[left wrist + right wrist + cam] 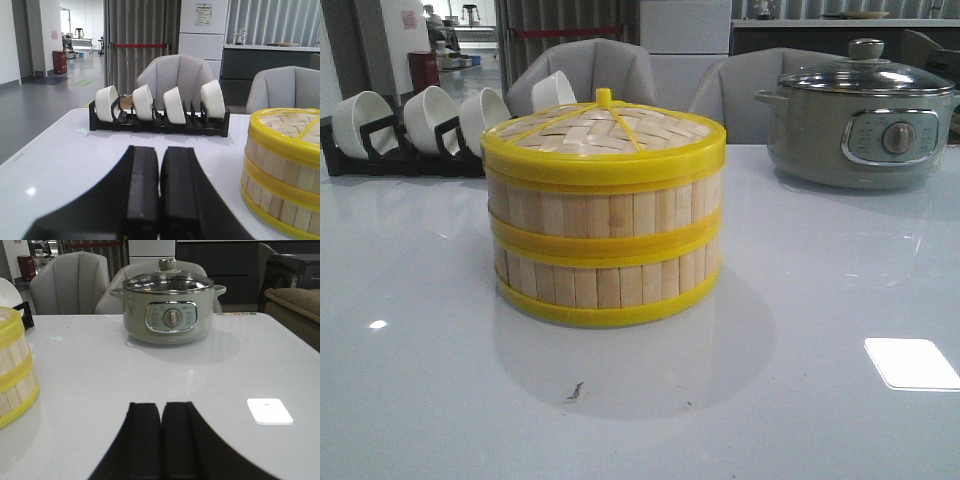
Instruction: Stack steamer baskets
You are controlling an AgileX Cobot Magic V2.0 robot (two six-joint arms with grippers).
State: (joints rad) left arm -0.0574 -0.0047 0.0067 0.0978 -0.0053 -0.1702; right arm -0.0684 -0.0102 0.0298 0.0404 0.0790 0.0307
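- We see the steamer baskets (605,250) standing as one column near the middle of the white table (800,400): two bamboo rings, one on the other, their yellow rims meeting in a band halfway up.
- The woven lid (605,130) sits flat on the upper basket, its small yellow knob upright at the centre and its rim flush with the ring below.
- The walls line up all round in the front view; we see no tilt, overhang or gap between the tiers.
- We judge the stacking done, or all but done: no loose basket or lid shows on the table in any view, so nothing appears left to add.
- Our left gripper (160,192) is low over the table, beside the stack and apart from it, its two black fingers pressed together with nothing between them.
- Our right gripper (161,440) is likewise closed on nothing, over bare table on the stack's other side, well apart from it.
- Neither arm shows in the front view, so both are back from the stack.
- Behind the stack on the left, a black rack (380,155) holds white bowls (430,115) on edge.
- On the right at the back stands a grey-green electric pot (860,125) with a glass lid and a dial.
- Grey chairs (590,65) stand beyond the table's far edge.
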